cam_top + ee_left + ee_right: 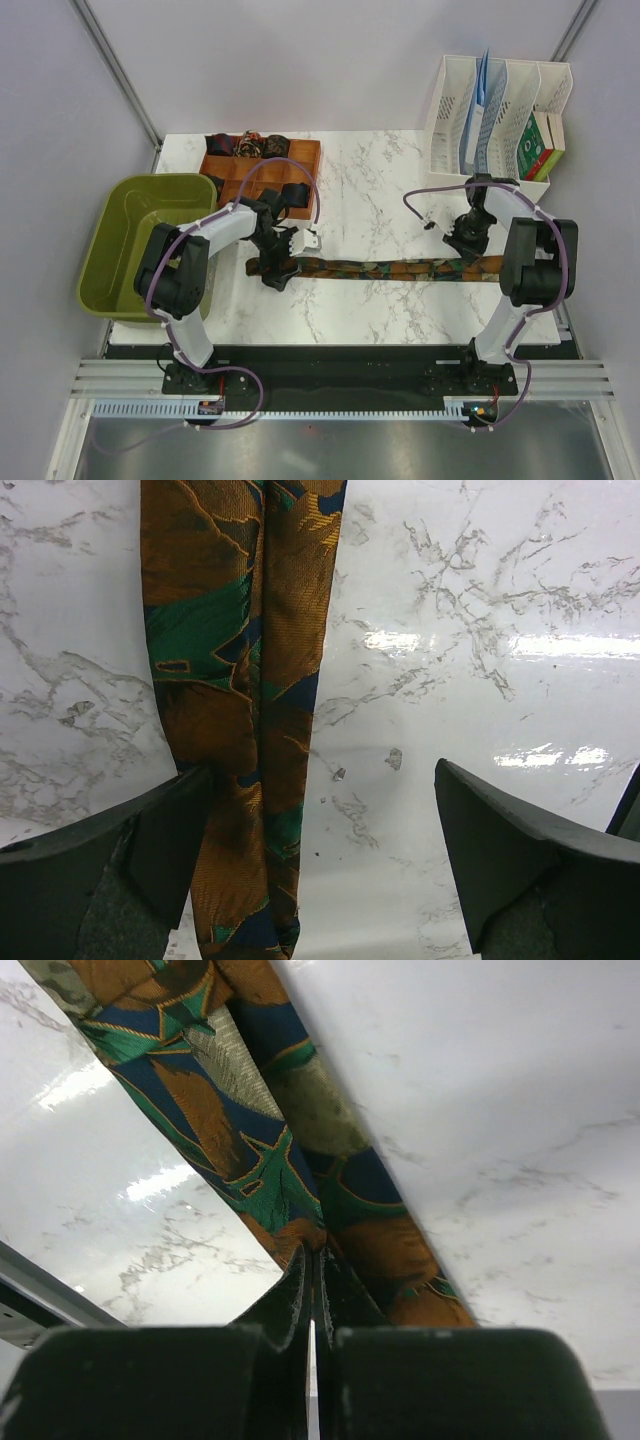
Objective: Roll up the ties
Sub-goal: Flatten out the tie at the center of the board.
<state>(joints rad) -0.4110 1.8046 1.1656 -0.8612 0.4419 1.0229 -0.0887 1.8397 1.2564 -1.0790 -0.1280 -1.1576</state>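
Note:
A long patterned tie (pixel 390 268), orange, green and dark blue, lies flat across the marble table. My left gripper (pixel 274 272) is open over its left end. In the left wrist view the tie (pixel 240 680) runs beside and partly under the left finger (pixel 110 865), and the gripper's gap (pixel 320 855) is mostly over bare marble. My right gripper (pixel 468 243) is at the tie's right end. In the right wrist view it (pixel 316 1258) is shut on a pinch of the tie (pixel 250 1130). Several rolled ties (pixel 250 147) sit in a wooden tray (pixel 300 160).
A green bin (pixel 115 250) stands at the left edge of the table, beside the left arm. A white file organizer (pixel 500 110) with papers stands at the back right, just behind the right gripper.

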